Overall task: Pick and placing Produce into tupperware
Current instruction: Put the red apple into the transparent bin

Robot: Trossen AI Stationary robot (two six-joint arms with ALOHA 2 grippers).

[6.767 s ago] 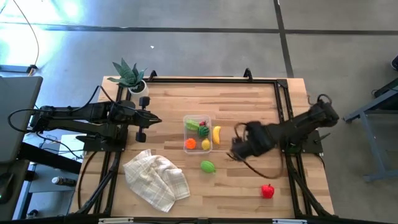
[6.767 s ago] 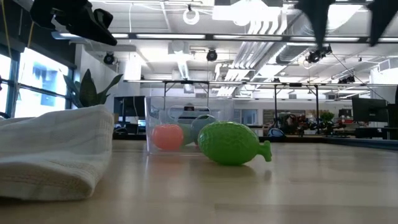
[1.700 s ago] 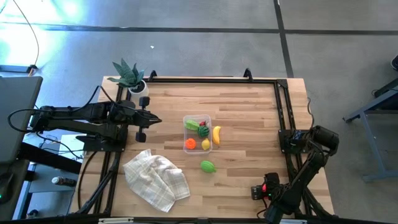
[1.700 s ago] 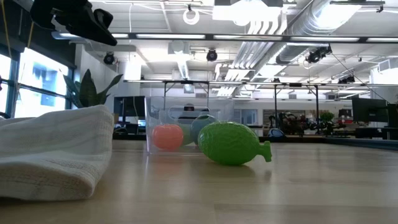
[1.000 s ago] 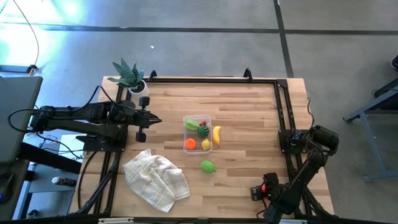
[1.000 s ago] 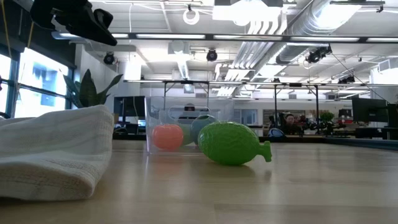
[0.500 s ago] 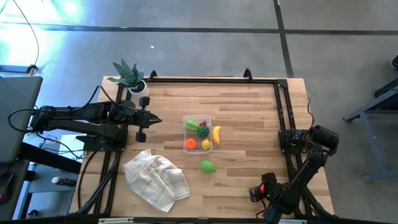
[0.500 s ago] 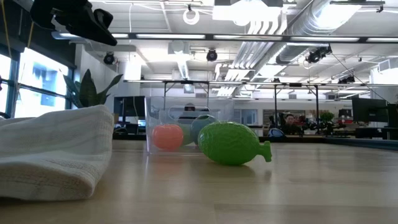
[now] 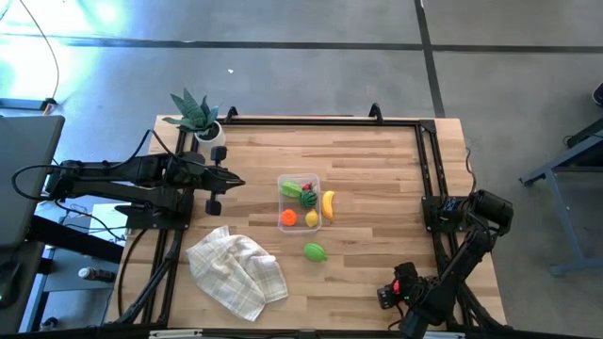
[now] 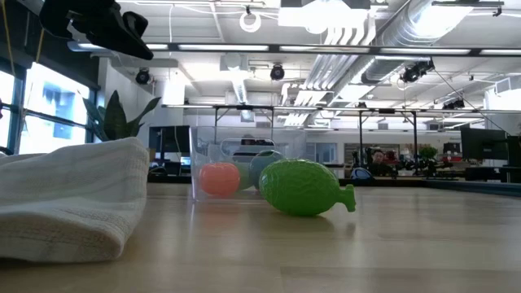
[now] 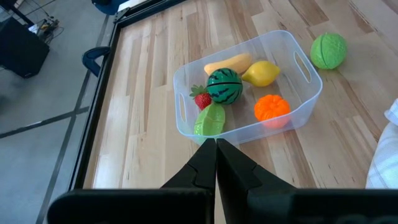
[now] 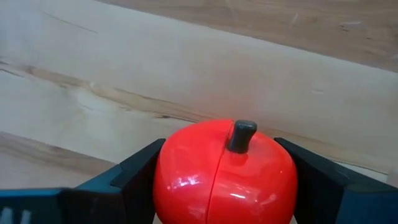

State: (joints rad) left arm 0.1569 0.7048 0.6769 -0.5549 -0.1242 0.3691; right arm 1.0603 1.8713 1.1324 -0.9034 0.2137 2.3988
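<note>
Pale butcher-block planks make up the table (image 9: pixel 377 179), ringed by a black metal frame, and behind it we see a bright hall with exposed ducts and strip lights. Near the middle sits the tupperware (image 9: pixel 300 201), a clear thin-walled tub with rounded corners and cut-out handles. Inside it we count 5 glossy plastic pieces: an orange (image 11: pixel 272 107), a lemon (image 11: pixel 261 73), a striped round melon (image 11: pixel 224 86) with a small strawberry (image 11: pixel 200 99) touching it, plus a green leafy piece (image 11: pixel 210 121). A curved banana (image 9: pixel 328 203) lies just outside the tub's right wall, touching or nearly so. A bumpy green fruit (image 9: pixel 315 251) with a short stem rests on the wood just in front of the tub. A crumpled white waffle-weave towel (image 9: pixel 237 270) lies at the front left, and a spiky potted plant (image 9: pixel 196 115) stands at the back left corner.

We find the right gripper (image 12: pixel 227 180) low at the front right edge, its 2 dark fingers (image 12: pixel 134 171) clamped on either side of a smooth red apple (image 12: pixel 225 171) with a dark stub stem. The left gripper (image 11: pixel 216 155) waits over the left side, aimed at the tub, fingers pressed together.
</note>
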